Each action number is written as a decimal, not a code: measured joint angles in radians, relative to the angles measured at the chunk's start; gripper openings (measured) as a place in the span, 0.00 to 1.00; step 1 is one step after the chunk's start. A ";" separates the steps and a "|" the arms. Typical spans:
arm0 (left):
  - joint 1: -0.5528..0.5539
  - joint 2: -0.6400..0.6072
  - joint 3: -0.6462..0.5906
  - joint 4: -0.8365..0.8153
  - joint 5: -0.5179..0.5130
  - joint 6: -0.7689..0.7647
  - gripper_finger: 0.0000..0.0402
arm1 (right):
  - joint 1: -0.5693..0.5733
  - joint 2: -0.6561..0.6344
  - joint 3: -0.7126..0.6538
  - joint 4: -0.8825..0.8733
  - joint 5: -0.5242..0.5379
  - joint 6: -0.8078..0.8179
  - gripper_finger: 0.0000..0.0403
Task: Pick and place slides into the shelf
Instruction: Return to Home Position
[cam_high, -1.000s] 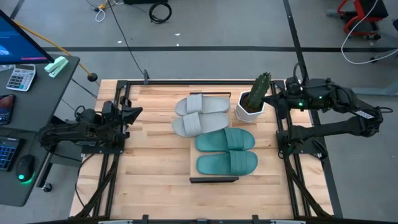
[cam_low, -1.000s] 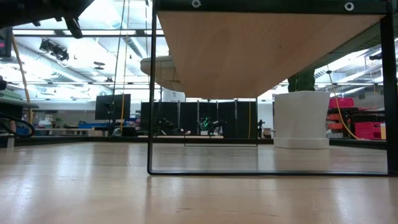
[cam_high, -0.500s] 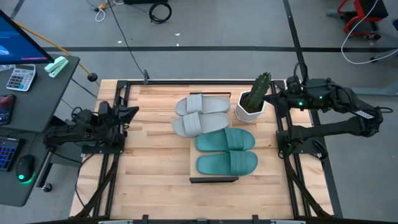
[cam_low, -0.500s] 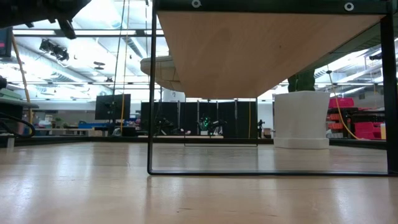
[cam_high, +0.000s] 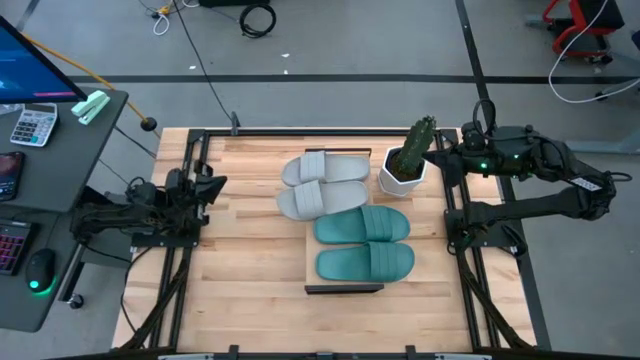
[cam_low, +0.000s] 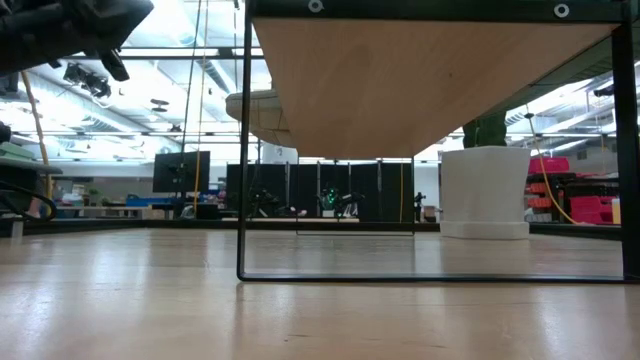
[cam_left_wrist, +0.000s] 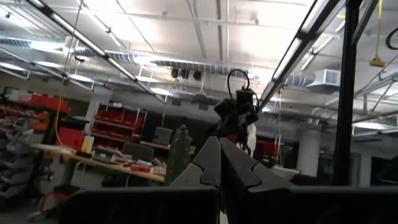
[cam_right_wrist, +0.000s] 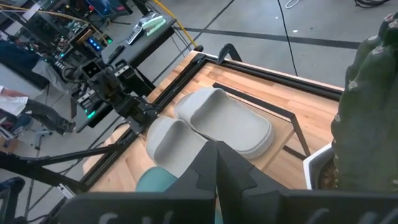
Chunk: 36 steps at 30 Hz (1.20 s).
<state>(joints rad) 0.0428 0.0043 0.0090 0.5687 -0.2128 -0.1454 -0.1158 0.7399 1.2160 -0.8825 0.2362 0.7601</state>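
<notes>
Two light grey slides (cam_high: 320, 184) and two teal slides (cam_high: 364, 244) lie side by side, soles down, on the shelf's (cam_high: 343, 288) light plank top in the middle of the table. The right wrist view shows the grey slides (cam_right_wrist: 217, 127) from the far right. In the low view I see the shelf's underside (cam_low: 420, 80) and a grey slide's end (cam_low: 250, 105) jutting past its edge. My left gripper (cam_high: 214, 184) hovers shut at the table's left edge, fingers (cam_left_wrist: 220, 163) pointing right. My right gripper (cam_high: 441, 160) hovers shut at the far right, near the cactus, fingers (cam_right_wrist: 216, 163) pointing left.
A cactus in a white pot (cam_high: 404, 166) stands on the table just right of the shelf's far end, close under my right gripper. Dark metal frames (cam_high: 190, 200) run along the table's left and right sides. Bare wooden tabletop (cam_high: 250, 250) lies left of the shelf.
My left arm has drawn back a little toward the table's left edge, then come forward again and dipped lower. The slides, the shelf and my right arm have stayed where they were.
</notes>
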 joint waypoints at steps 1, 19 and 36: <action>0.000 -0.001 0.000 -0.008 0.000 0.001 0.00 | 0.000 0.000 0.000 0.000 0.000 0.001 0.01; 0.000 0.000 0.000 -0.332 0.211 0.007 0.00 | 0.000 0.000 0.000 0.000 0.008 0.029 0.02; 0.000 0.000 -0.001 -0.531 0.158 0.009 0.00 | 0.000 0.000 0.000 -0.009 0.021 0.071 0.01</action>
<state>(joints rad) 0.0425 0.0044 0.0078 0.0380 -0.0550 -0.1368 -0.1158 0.7395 1.2160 -0.8912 0.2573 0.8314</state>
